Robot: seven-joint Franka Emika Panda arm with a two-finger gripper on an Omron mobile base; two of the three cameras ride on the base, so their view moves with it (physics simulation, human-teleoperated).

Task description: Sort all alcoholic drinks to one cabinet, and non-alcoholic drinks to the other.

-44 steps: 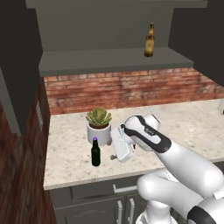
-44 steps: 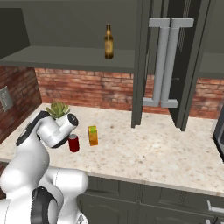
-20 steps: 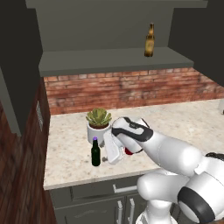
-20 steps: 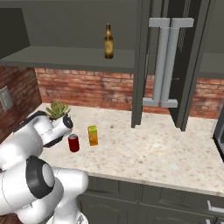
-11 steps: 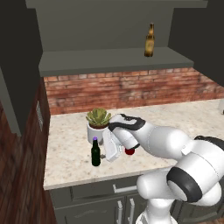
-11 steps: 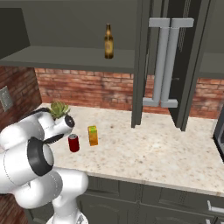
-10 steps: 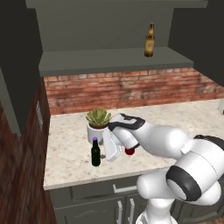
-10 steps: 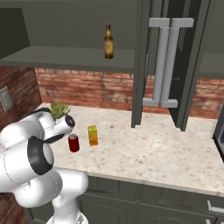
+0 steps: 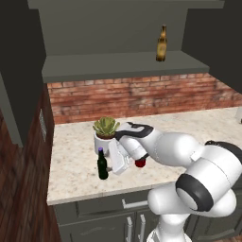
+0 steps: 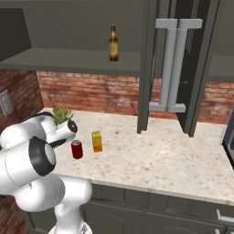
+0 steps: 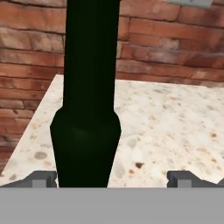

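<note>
Green bottle point(image 11: 86, 109) stands slightly tipped on the counter point(image 9: 75, 156), between the gripper's point(image 11: 111, 178) wide-spread fingers point(image 11: 41, 179), nearer one finger and not gripped. Beside the bottle sit a potted plant point(image 9: 106, 132), the red can point(image 10: 77, 149) and the juice carton point(image 10: 97, 141). Above, the beer bottle point(image 9: 161, 44) stands on the cabinet shelf point(image 9: 118, 64).

Brick backsplash point(image 9: 142, 94), speckled stone counter point(image 10: 151, 160), dark grey cabinets point(image 10: 183, 68).
</note>
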